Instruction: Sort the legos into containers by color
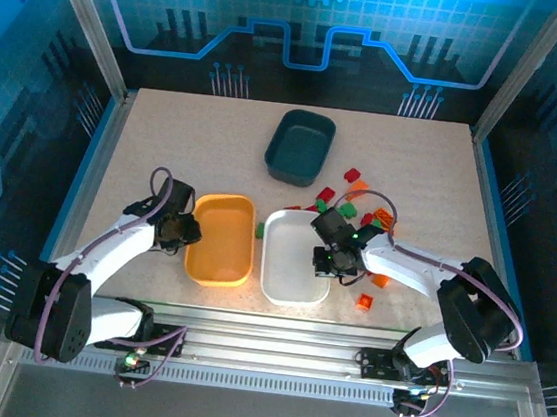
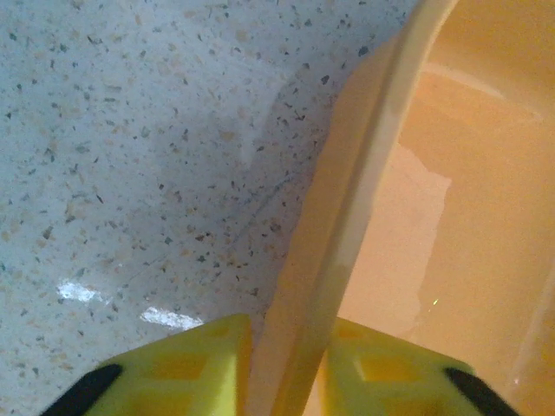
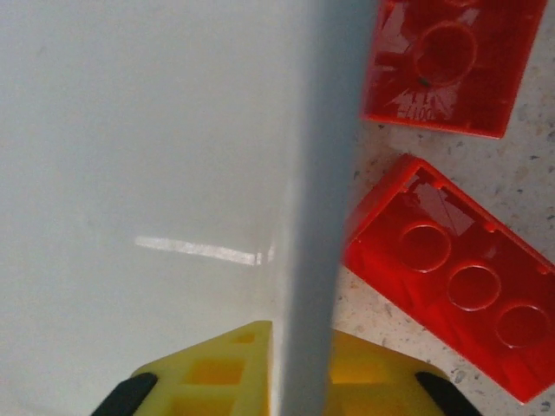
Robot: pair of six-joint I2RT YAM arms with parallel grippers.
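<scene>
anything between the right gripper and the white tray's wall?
Nothing visible. The right gripper is shut on the white tray's right wall, one finger inside, one outside. The nearest red brick lies on the table right beside that wall, next to the outer finger, not between finger and wall.

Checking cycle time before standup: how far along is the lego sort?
Done: nothing sorted; the orange tray, white tray and teal tray all look empty. In hand: the left gripper pinches the orange tray's left wall, the right gripper pinches the white tray's right wall, no brick held. Left: all the bricks, loose on the table right of the white tray, plus one green brick between the two near trays.
</scene>
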